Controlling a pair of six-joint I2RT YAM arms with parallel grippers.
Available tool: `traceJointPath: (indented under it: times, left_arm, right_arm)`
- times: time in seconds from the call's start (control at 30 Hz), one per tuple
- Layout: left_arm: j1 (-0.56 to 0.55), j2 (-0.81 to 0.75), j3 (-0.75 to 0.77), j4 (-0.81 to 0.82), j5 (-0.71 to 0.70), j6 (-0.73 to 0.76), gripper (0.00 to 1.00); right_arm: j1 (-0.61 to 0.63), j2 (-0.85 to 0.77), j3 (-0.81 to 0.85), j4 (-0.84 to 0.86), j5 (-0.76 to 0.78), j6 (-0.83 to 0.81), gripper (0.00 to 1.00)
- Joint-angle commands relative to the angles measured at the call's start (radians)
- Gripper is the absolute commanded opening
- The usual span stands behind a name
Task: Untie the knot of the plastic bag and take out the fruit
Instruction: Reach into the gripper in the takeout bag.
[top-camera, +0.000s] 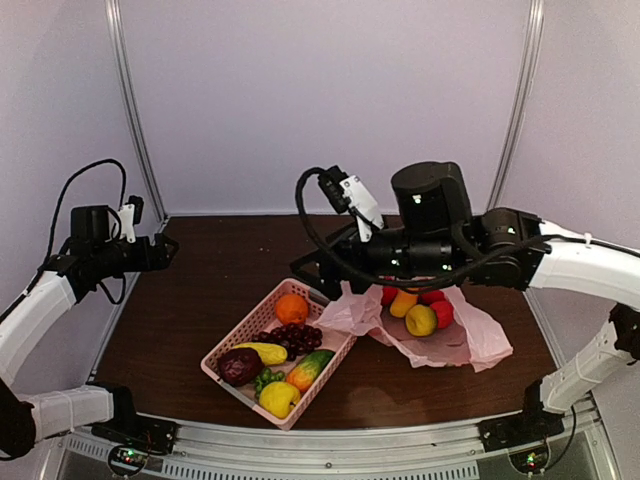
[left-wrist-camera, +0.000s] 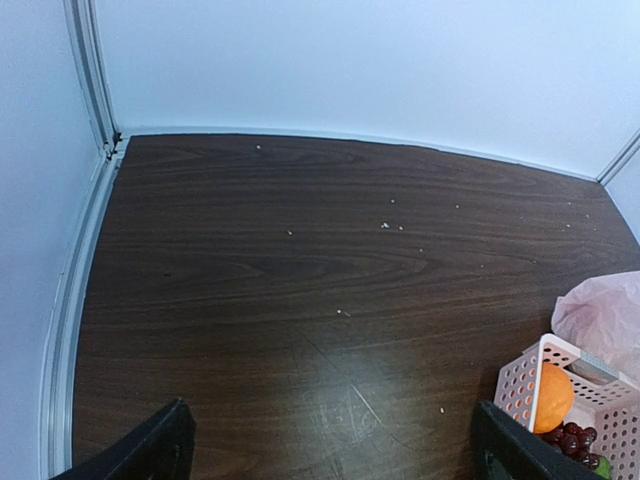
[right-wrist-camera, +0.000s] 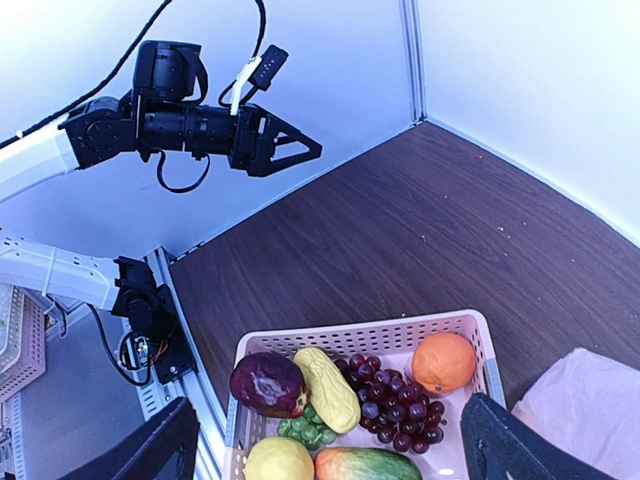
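Note:
The pink plastic bag (top-camera: 470, 338) lies open and slack on the table, right of the basket. Several fruit sit in its mouth: red apples (top-camera: 441, 313), a yellow-orange one (top-camera: 403, 303) and a pale yellow one (top-camera: 421, 320). No knot shows. My right gripper (top-camera: 308, 272) is open and empty, held in the air above the basket's far corner; in its wrist view (right-wrist-camera: 325, 450) the bag's edge (right-wrist-camera: 590, 400) is at lower right. My left gripper (top-camera: 168, 248) is open and empty, raised at the far left (left-wrist-camera: 335, 450), with a bag corner (left-wrist-camera: 605, 315) at the right.
A pink latticed basket (top-camera: 228, 343) at front centre holds an orange (top-camera: 292, 308), dark grapes (top-camera: 297, 337), a maroon fruit (top-camera: 240, 366), a mango (top-camera: 310, 368) and a yellow fruit (top-camera: 279, 398). The right wrist view shows its rim (right-wrist-camera: 360, 335). Walls close the back and sides.

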Motion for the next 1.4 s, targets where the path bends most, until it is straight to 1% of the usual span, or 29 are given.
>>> traceJointPath:
  times: [0.0, 0.13, 0.27, 0.4, 0.67, 0.77, 0.83, 0.93, 1.1, 1.2, 1.27, 1.37]
  left_arm:
    - [0.003, 0.006, -0.008, 0.048, -0.001, 0.015, 0.97]
    - [0.003, 0.011, -0.010, 0.050, 0.011, 0.013, 0.98]
    - [0.003, 0.013, -0.009, 0.053, 0.019, 0.014, 0.98]
    - [0.003, 0.008, -0.012, 0.057, 0.034, 0.013, 0.97]
    - [-0.009, -0.006, -0.024, 0.080, 0.099, 0.018, 0.97]
    - [-0.087, -0.020, -0.019, 0.079, 0.078, 0.026, 0.97]
    - [-0.149, -0.025, -0.010, 0.061, 0.069, -0.002, 0.97]
    - [-0.268, -0.036, 0.021, 0.041, 0.073, -0.098, 0.95]
    - [-0.509, -0.039, 0.066, 0.066, 0.074, -0.286, 0.95]
    - [-0.641, -0.036, 0.037, 0.150, 0.039, -0.413, 0.96]
    - [-0.721, -0.025, 0.004, 0.249, 0.012, -0.502, 0.97]
    - [-0.846, 0.018, -0.018, 0.371, -0.049, -0.568, 0.98]
  right_arm:
    - [-0.001, -0.140, -0.140, 0.024, 0.067, 0.050, 0.91]
    - [-0.004, -0.243, -0.233, -0.042, 0.156, 0.108, 0.88]
    - [-0.007, -0.299, -0.302, -0.114, 0.209, 0.174, 0.79]
    - [-0.007, -0.308, -0.337, -0.194, 0.259, 0.223, 0.72]
    - [-0.009, -0.304, -0.376, -0.304, 0.356, 0.316, 0.66]
    - [-0.008, -0.291, -0.385, -0.347, 0.408, 0.339, 0.62]
    - [-0.009, -0.267, -0.393, -0.368, 0.431, 0.341, 0.60]
    - [-0.007, -0.226, -0.407, -0.366, 0.435, 0.331, 0.59]
    - [-0.008, -0.177, -0.436, -0.329, 0.426, 0.327, 0.57]
    - [-0.007, -0.157, -0.454, -0.317, 0.426, 0.331, 0.57]
    - [-0.007, -0.150, -0.468, -0.307, 0.428, 0.340, 0.56]
    - [-0.007, -0.144, -0.490, -0.300, 0.429, 0.353, 0.55]
